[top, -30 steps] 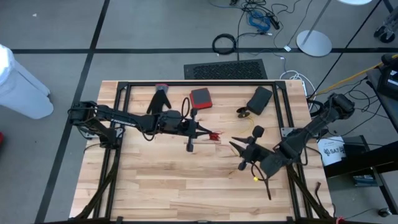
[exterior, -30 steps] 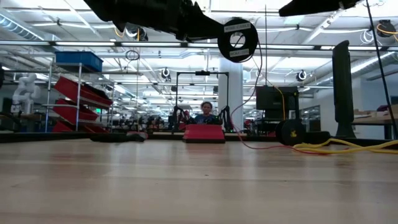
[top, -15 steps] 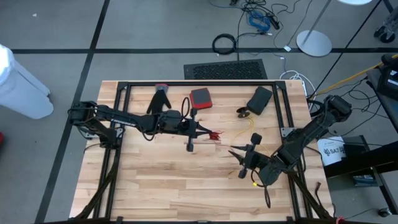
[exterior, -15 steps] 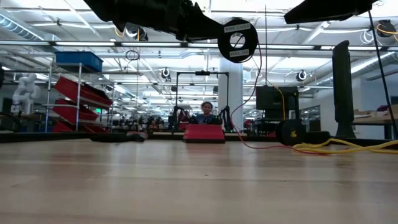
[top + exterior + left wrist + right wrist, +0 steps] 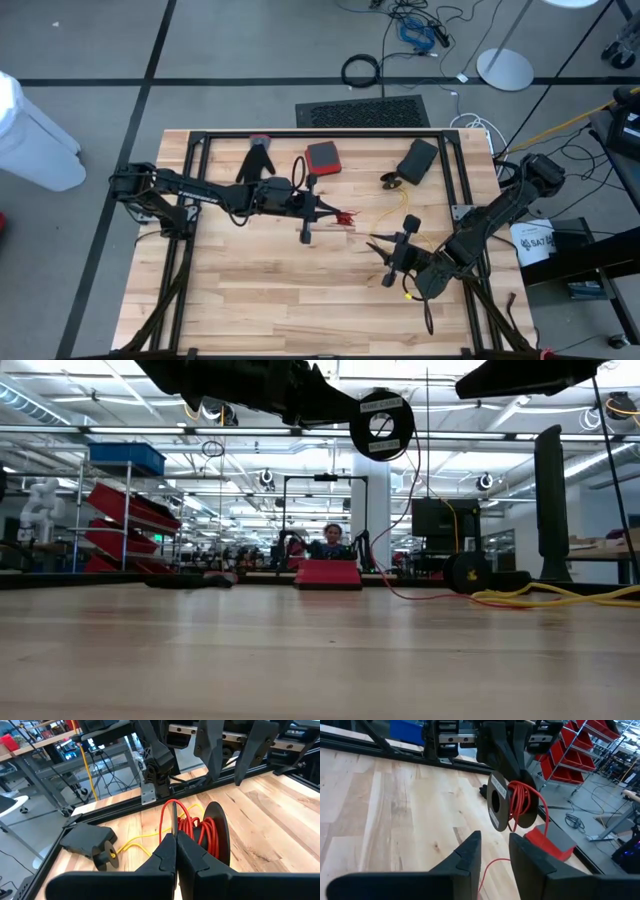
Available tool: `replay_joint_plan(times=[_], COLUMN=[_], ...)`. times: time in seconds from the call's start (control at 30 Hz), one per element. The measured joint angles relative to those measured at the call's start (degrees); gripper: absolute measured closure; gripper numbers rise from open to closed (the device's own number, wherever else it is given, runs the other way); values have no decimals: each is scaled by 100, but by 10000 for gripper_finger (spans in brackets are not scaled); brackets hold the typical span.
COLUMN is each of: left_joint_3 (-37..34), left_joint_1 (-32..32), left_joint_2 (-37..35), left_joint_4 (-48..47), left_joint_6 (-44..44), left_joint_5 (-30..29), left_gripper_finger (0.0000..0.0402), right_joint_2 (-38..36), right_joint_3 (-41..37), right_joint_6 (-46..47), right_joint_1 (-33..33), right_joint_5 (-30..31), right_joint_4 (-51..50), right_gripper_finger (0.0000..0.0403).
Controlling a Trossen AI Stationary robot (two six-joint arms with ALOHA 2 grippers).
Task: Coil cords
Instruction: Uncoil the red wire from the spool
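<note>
While I hold one black spool wound with red cord above the middle of the desk, my left fingers are pressed fully together on it. One yellow cord lies on the desk's right part, running from the far side toward me. My right fingers stand a little apart, holding nothing.

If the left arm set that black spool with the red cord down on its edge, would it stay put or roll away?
Probably it would roll: the spool has round disc flanges. It also looks narrow, so it may tip onto a flat side. The red cord hangs off in loose loops, so it seems floppy and could unwind or snag. The left gripper is shut on the spool's thin flange.
</note>
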Motion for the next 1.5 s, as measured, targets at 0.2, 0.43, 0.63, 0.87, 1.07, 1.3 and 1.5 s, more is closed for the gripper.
replay_joint_plan(times=[0.2, 0.43, 0.63, 0.87, 1.07, 1.3, 1.5], left_joint_3=[2, 2, 2, 4, 7, 7, 7], left_joint_1=[0, 0, 0, 0, 0, 0, 0], left_joint_2=[0, -2, -2, -2, -2, -2, -4], left_joint_4=[-2, 0, 0, 2, 0, -19, -44], left_joint_6=[0, 0, 0, 0, 0, 0, 0], left_joint_5=[0, 0, 0, 0, 0, 0, 2], left_gripper_finger=[402, 402, 402, 402, 402, 402, 402], right_joint_2=[0, 0, 0, 0, 18, 68, 66], right_joint_3=[0, 0, 0, 0, -2, -7, -7], right_joint_6=[-1, -4, -126, -548, -652, -778, -825], right_joint_1=[0, -1, -220, -874, -1429, -1673, -1682], right_joint_5=[-2, -22, 9, -183, -662, -682, -683], right_joint_4=[88, 124, 166, 161, 90, -4, -21], right_gripper_finger=[272, 246, 253, 257, 257, 263, 332])
